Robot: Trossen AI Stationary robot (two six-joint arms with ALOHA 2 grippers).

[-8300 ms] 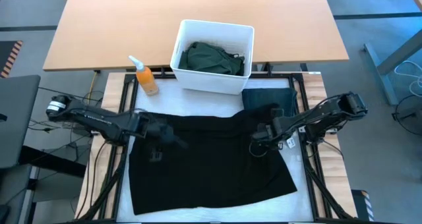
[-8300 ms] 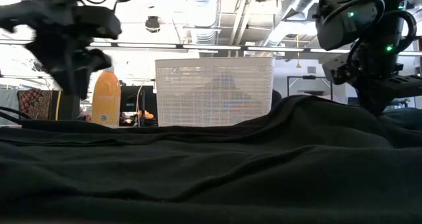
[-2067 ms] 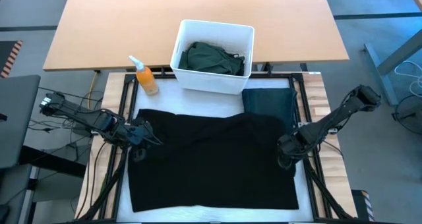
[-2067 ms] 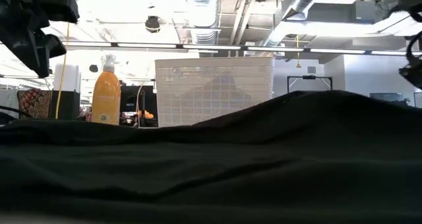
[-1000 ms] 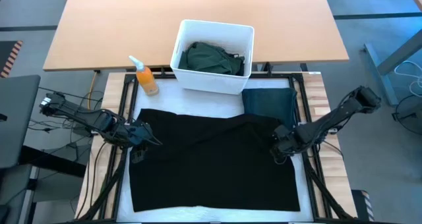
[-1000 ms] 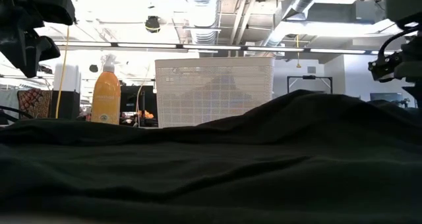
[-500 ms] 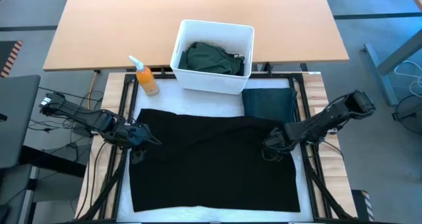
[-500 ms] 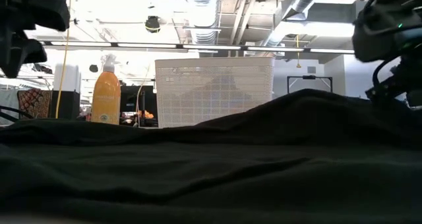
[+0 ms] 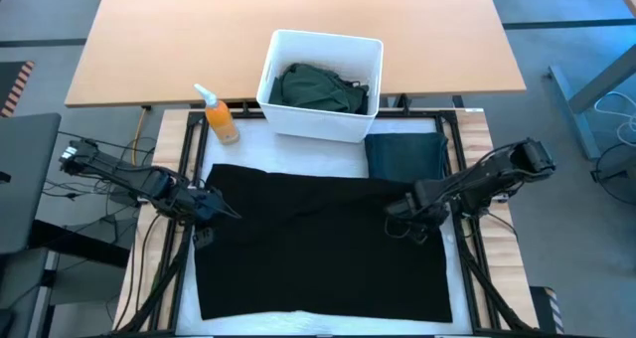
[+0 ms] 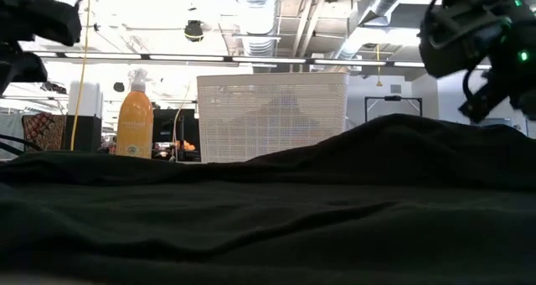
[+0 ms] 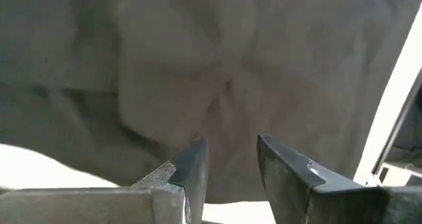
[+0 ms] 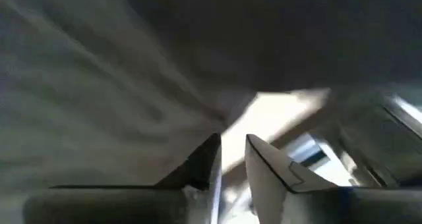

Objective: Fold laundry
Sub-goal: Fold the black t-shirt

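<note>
High view: wide black shirt (image 9: 318, 244) spread flat, rumpled.

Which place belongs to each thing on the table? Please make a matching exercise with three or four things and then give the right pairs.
Things:
1. green cloth
2. orange bottle
3. black shirt
4. folded dark cloth

Places:
A. spread flat between the two arms
B. inside the white bin
C. standing to the left of the bin
D. lying in front of the bin's right corner, beside the spread garment

Right pairs: 1-B, 2-C, 3-A, 4-D
</note>
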